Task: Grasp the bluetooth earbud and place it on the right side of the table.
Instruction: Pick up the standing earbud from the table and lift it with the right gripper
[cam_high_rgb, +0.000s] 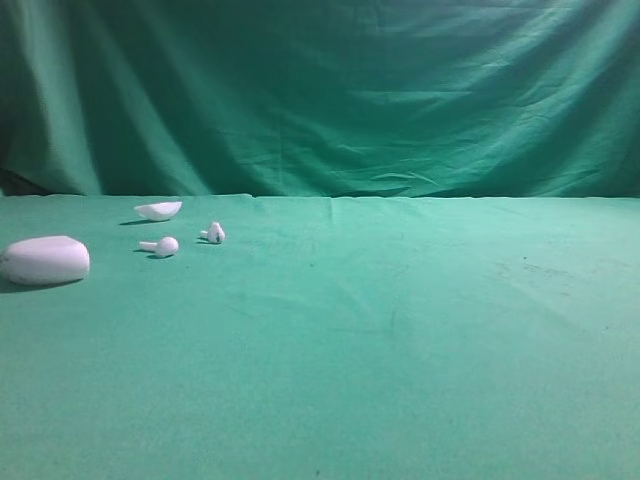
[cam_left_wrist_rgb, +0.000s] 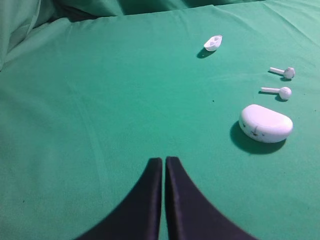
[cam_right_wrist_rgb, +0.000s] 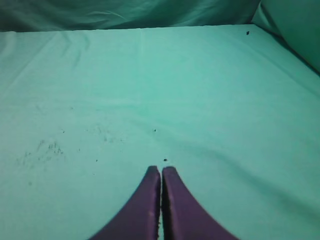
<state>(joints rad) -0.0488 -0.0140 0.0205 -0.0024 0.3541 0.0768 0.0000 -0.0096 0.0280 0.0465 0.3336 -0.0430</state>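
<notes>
The bluetooth earbud (cam_high_rgb: 213, 233), white with a small dark mark on its head, lies on the green table (cam_high_rgb: 400, 340) at the far left. In the left wrist view it is the farther earbud (cam_left_wrist_rgb: 283, 72). A plain white earbud (cam_high_rgb: 161, 246) lies just left of it and also shows in the left wrist view (cam_left_wrist_rgb: 278, 91). My left gripper (cam_left_wrist_rgb: 163, 160) is shut and empty, well short and left of the earbuds. My right gripper (cam_right_wrist_rgb: 160, 170) is shut and empty over bare cloth. Neither gripper shows in the high view.
A white oval case (cam_high_rgb: 45, 260) lies at the left edge, nearest in the left wrist view (cam_left_wrist_rgb: 266, 123). A small white lid-like piece (cam_high_rgb: 158, 210) lies behind the earbuds, also in the left wrist view (cam_left_wrist_rgb: 213, 43). A green backdrop (cam_high_rgb: 320, 90) hangs behind.
</notes>
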